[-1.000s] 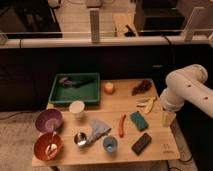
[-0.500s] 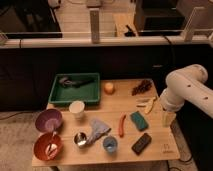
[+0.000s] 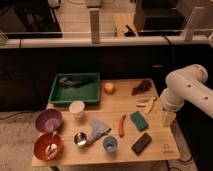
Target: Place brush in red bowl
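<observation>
The reach has not yet begun. The hand (image 3: 169, 119), whose opening I cannot tell, hangs far right of the brush (image 3: 76, 81). Next, it should reach left for it.

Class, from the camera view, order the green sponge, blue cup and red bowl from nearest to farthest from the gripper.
The gripper hangs at the table's right edge.
1. Green sponge, just beside it, on the right.
2. Blue cup, front middle.
3. Red bowl, front-left corner.

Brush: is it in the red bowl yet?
No, the brush lies in the green tray, apart from the red bowl, and the gripper hangs at the right edge of the table.
</observation>
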Motion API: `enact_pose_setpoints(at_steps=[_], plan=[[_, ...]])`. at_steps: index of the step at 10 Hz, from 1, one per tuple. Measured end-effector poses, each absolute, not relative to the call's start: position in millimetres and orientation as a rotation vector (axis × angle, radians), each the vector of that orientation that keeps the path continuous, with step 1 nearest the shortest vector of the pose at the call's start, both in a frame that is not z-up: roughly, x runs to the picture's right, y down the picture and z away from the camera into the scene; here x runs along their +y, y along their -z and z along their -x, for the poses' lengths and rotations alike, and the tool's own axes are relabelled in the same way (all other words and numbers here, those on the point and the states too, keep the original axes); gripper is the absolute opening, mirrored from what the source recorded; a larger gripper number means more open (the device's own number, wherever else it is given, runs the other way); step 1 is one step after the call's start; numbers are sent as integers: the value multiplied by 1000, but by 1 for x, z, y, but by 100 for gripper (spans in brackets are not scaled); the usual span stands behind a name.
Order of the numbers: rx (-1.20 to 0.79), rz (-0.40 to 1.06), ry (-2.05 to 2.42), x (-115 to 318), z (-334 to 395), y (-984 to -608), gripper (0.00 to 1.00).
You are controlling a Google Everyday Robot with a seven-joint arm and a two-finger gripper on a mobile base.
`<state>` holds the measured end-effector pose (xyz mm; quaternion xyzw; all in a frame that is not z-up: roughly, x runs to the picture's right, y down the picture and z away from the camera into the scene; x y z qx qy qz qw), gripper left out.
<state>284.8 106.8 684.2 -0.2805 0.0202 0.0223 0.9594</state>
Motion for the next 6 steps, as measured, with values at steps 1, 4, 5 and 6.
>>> enact_pose_setpoints(at_steps=[1, 4, 5, 6], plan=[[40, 567, -43, 107, -284, -685, 80], [18, 549, 12, 95, -243, -703, 80], [15, 545, 22, 93, -233, -707, 80], [11, 541, 28, 92, -229, -712, 80]])
